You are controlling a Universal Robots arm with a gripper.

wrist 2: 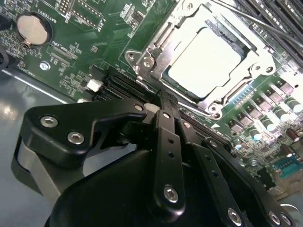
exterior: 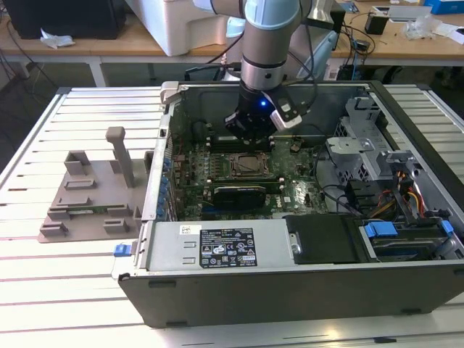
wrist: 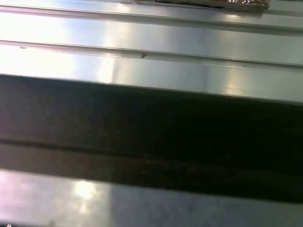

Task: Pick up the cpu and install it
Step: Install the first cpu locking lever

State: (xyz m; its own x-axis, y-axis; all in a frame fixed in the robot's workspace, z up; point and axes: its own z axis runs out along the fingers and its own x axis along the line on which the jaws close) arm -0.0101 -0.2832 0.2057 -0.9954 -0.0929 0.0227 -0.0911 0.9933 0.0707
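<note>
Tray (exterior: 54, 217) at the exterior view's left: grey, moulded holders standing on it, no chip visible in them, well apart from the arm. Next over is the open computer case (exterior: 290, 290), lying on its side. It holds the green motherboard (exterior: 192, 196), the graphics card (exterior: 239, 194), the power supply (exterior: 225, 246) along the near wall, and a drive cage (exterior: 362, 156) toward the exterior view's right.

The gripper (exterior: 252, 138) hangs inside the case just above the socket (exterior: 250, 165). In the second wrist view the gripper (wrist 2: 168, 101) has its fingers drawn together with nothing between them. The cpu (wrist 2: 208, 61) lies flat in the socket (wrist 2: 142, 61), silver top up, apart from the fingertips.

Judgement: placement looks done and the task is at its tail end. The socket frame does not appear clamped over the chip. Any move from here needs the fingertips kept clear of the frame and neighbouring slots.
</note>
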